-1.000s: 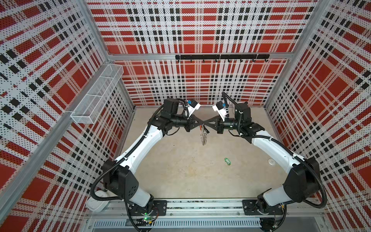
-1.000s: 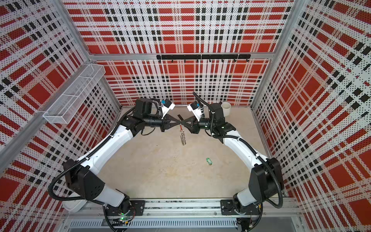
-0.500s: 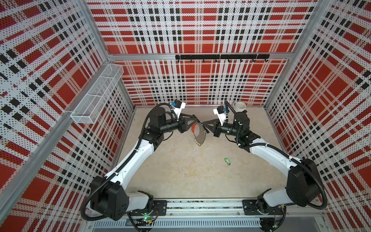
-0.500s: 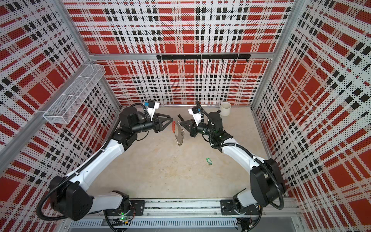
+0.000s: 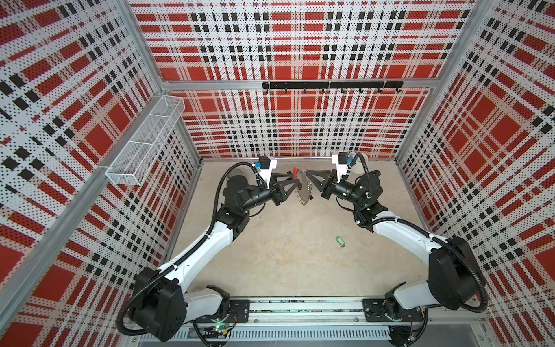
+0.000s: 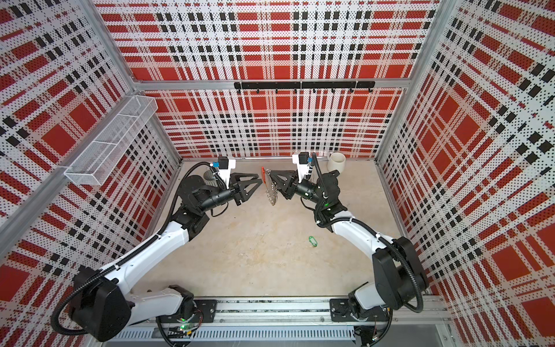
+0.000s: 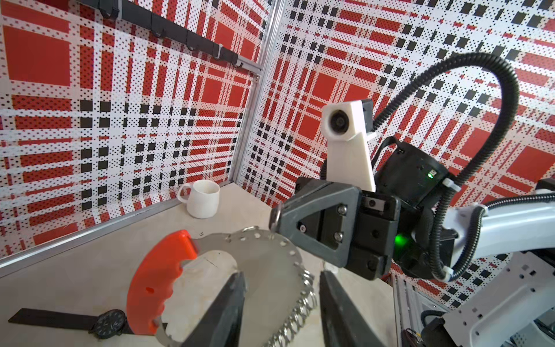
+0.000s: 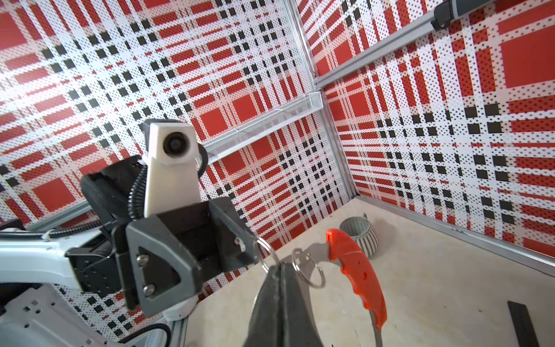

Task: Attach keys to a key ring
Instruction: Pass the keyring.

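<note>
The key ring point(image 5: 303, 192) is a flat grey metal oval with a red grip point(image 7: 156, 282) and a fringe of small silver rings. It hangs in the air near the back wall. My right gripper point(image 8: 280, 267) is shut on a small ring at its upper edge; in both top views the gripper point(image 6: 271, 173) comes in from the right. My left gripper point(image 7: 280, 288) is open, and the plate's fringed edge shows between its fingers, just off the tips point(image 6: 259, 180). The green key tag point(image 5: 340, 241) lies alone on the table, towards the right arm.
A white mug point(image 6: 336, 162) stands at the back wall. A ribbed grey cup point(image 8: 360, 237) sits in the back left corner. A black wristwatch point(image 7: 105, 324) lies on the table under the ring. A wire basket point(image 5: 144, 147) and a hook rail point(image 5: 330, 85) hang on the walls.
My left gripper was shut tip to tip with the right one and has opened. Both grippers moved up. The key ring turned with them.
</note>
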`<state>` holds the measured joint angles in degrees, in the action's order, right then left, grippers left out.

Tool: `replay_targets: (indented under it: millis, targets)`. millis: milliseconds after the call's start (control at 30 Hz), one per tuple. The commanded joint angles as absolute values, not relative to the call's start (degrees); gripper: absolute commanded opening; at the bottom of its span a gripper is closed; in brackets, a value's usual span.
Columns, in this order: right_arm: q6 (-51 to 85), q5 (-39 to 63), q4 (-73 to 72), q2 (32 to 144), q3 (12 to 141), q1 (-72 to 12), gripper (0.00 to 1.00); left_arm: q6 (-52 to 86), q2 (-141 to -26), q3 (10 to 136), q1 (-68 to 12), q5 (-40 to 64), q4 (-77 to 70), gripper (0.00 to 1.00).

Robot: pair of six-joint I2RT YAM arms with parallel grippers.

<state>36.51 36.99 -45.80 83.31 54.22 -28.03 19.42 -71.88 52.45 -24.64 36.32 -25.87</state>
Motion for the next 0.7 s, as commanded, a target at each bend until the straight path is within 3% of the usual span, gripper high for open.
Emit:
replay_targets:
  millis: [0,433,667]
  targets:
    - [42.5,37.4,-54.4,82.8,53.9,-28.7,0.0,18.5,-72.9,53.6,-24.6,35.4,-30.0,0.44]
    - [43.7,37.6,-52.7,82.3,52.8,-29.1,0.0,2.3,-69.6,50.2,-26.8,31.7,-33.9,0.4]
    - [43.9,38.3,-53.1,83.2,53.2,-29.9,0.0,4.6,-72.0,50.2,-27.0,33.1,-38.3,0.36]
